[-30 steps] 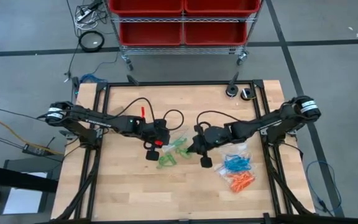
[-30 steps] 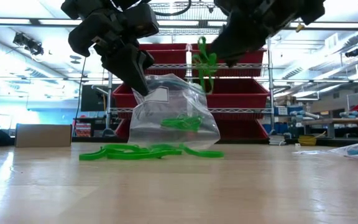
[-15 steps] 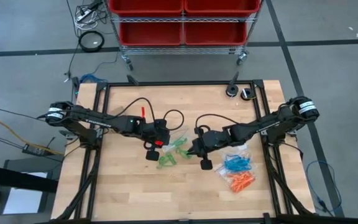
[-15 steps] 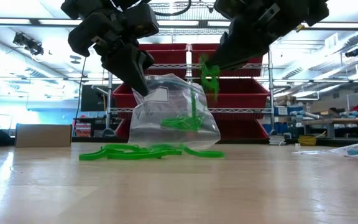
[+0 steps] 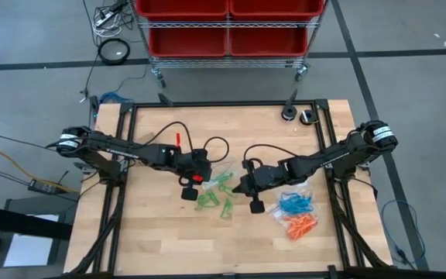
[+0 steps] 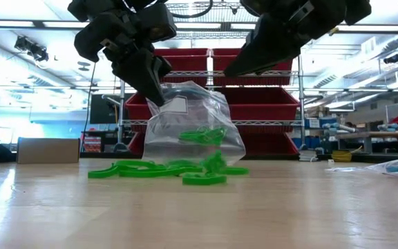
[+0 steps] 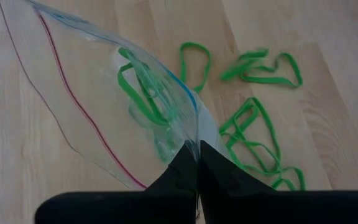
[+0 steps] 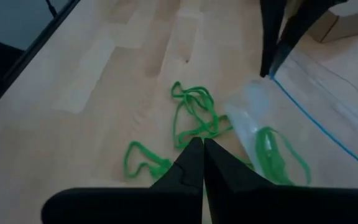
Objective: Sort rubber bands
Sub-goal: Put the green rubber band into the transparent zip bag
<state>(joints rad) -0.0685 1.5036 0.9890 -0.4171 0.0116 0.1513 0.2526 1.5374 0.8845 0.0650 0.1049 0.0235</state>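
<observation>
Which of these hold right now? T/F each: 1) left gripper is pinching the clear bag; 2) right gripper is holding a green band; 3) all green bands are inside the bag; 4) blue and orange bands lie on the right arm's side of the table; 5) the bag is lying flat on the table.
1) The left gripper is pinching the clear bag. True.
2) The right gripper holds a green band. False: it is shut and empty, above the green bands on the table.
3) All green bands are inside the bag. False: a few are inside, many lie loose on the wood.
4) The blue bands and orange bands lie on the right arm's side. True.
5) The bag lies flat. False: it is held up by an edge.
</observation>
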